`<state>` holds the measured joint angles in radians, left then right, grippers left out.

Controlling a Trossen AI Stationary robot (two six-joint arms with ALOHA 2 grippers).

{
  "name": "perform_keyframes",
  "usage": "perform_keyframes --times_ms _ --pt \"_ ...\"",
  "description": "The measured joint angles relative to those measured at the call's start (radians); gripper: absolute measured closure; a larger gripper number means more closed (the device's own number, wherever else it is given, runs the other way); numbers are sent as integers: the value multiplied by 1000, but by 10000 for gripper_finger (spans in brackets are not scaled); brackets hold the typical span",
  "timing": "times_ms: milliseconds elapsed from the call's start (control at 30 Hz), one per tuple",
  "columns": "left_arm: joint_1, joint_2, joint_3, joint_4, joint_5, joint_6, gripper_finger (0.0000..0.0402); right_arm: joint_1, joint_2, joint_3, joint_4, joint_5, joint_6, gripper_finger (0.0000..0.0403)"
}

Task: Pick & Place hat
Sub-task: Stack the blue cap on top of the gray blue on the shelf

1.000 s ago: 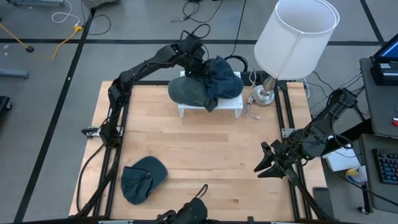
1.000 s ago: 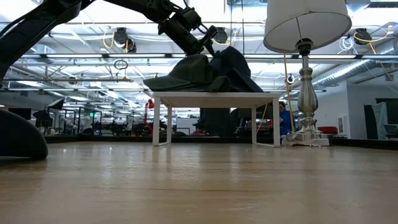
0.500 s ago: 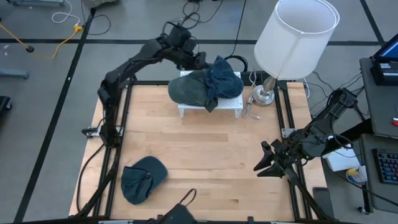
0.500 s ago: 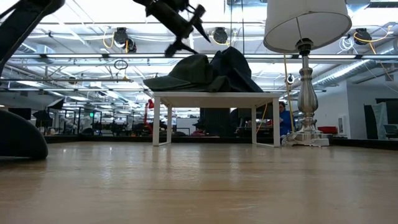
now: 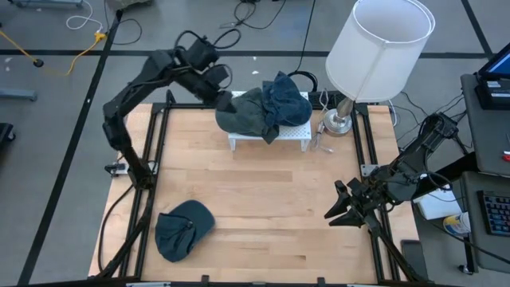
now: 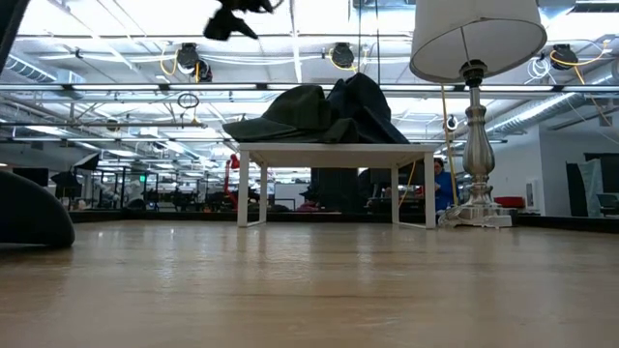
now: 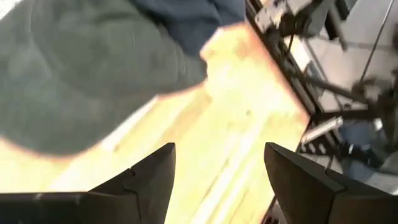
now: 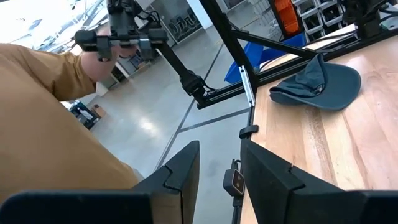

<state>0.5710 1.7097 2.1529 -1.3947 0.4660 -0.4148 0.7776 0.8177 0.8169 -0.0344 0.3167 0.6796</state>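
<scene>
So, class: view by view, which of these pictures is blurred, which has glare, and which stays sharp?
Left wrist view: smeared, the green hat soft-edged, though the open left gripper stays sharp. Low view: bright ceiling lights behind leave the hats on the white stand as dark silhouettes. High view: even light, crisp, the lamp clear. Right wrist view: sharp, the blue hat distinct.

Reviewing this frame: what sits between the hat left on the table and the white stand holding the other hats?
Nothing. In the high view, only bare wooden table separates the hat near the front-left from the white stand at the back.
</scene>
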Motion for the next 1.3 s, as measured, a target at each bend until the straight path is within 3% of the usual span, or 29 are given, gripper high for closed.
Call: perform_keyframes --times_ms 233,433,567,867,1300 --pt "-61 -111 0 -186 -69 28 151 0 0 0 7 1 -12 293" --pt "-140 -216 -19 -176 -83 24 151 0 0 0 8 1 -12 293" --pt "-222 -266 -60 -175 -173 13 151 0 1 0 8 1 -11 293" --pt "-433 -380 -331 -177 -275 -64 151 0 2 0 8 28 -11 293" --pt "-667 -476 -694 -159 -276 -223 151 0 3 0 8 54 -11 293"
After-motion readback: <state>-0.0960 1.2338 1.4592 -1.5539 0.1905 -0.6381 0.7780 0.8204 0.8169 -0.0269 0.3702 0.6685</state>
